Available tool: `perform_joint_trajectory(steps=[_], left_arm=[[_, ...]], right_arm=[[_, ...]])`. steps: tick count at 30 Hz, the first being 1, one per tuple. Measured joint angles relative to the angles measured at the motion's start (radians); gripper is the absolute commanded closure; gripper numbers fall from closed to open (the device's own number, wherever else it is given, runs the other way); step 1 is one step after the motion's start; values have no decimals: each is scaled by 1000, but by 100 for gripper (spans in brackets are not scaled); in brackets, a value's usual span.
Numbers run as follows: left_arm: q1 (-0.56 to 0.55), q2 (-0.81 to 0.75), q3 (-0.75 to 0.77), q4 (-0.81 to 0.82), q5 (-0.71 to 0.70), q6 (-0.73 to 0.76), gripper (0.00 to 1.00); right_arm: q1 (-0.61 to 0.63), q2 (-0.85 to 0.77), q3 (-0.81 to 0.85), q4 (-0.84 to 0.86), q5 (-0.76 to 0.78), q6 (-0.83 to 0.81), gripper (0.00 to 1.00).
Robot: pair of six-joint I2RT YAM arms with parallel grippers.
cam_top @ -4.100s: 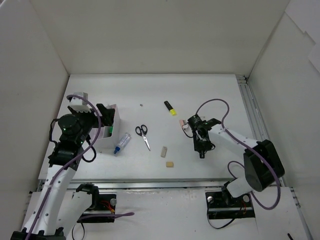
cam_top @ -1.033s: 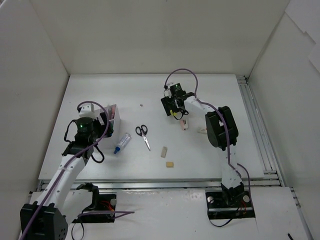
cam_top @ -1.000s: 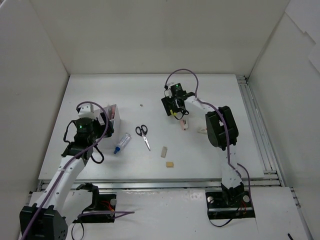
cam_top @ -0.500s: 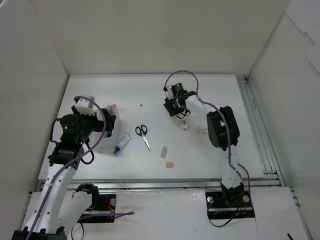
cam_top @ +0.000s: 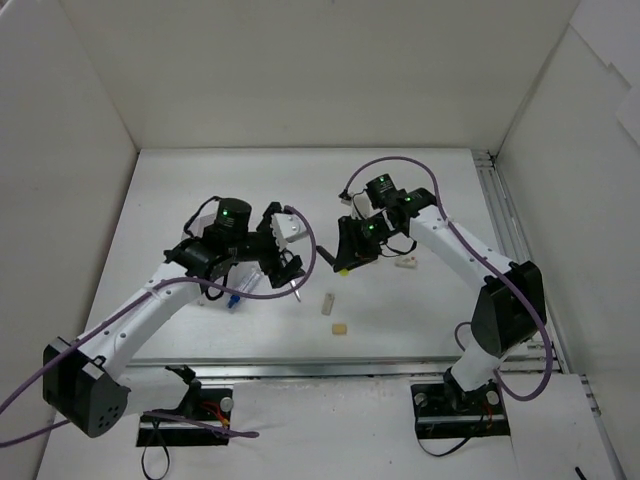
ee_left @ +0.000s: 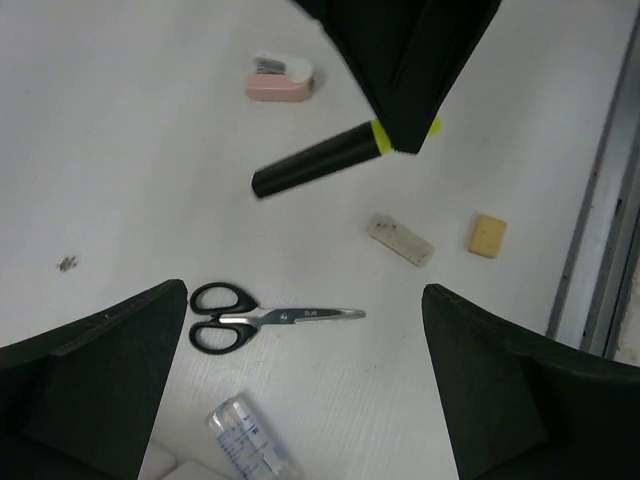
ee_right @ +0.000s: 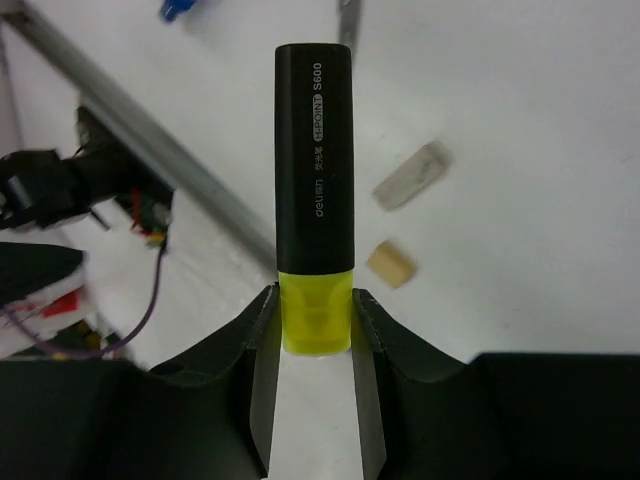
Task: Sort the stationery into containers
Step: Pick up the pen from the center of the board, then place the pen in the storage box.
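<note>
My right gripper [cam_top: 349,258] is shut on the yellow end of a black highlighter [ee_right: 314,170] and holds it above the table, the black body pointing away from the jaws. It also shows in the left wrist view [ee_left: 318,169]. My left gripper [cam_top: 287,268] is open and empty, hovering over the black-handled scissors [ee_left: 262,319]. A pink-white correction tape [ee_left: 281,82], a white eraser [ee_left: 400,240] and a beige eraser [ee_left: 487,234] lie on the table. The white box is mostly hidden under my left arm.
A clear tube with a blue end [cam_top: 232,298] lies left of the scissors. A small white item [cam_top: 405,263] lies right of my right gripper. The table's front rail [ee_right: 150,150] runs near the erasers. White walls enclose the table.
My right gripper has lifted the highlighter from the far middle and brought it nearer and leftward. My left arm has swung right from the box to above the scissors.
</note>
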Motion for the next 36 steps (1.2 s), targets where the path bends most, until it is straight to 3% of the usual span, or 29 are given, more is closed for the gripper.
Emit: perform_joint_trajectory(steps=[5,8,18,20,24,26,27,30,36], left_arm=[[-163,23,16,-35,1,107,2],[-226,49,44,-51,-31,137,15],[-315,171,114,-109,-121,164,25],[-325,173,113,-114,-134,165,31],[-329,172,113,-114,-155,166,56],[-329,172,113,-121,-159,163,77],[-329,171,113,-131,-159,160,96],[-328,171,108,-140,-163,150,100],[-327,132,40,-33,-206,105,100]], right_arm=[[61,-9,-15,-69,-154,73,100],[87,-9,-15,-100,-210,102,100],[86,-9,57,-129,-272,170,100],[84,-9,71,-130,-283,176,100],[79,-9,76,-138,-291,183,100],[77,-10,76,-142,-288,182,100],[71,-10,76,-143,-286,177,100],[55,-15,76,-136,-278,164,96],[54,-41,76,-135,-221,164,50]])
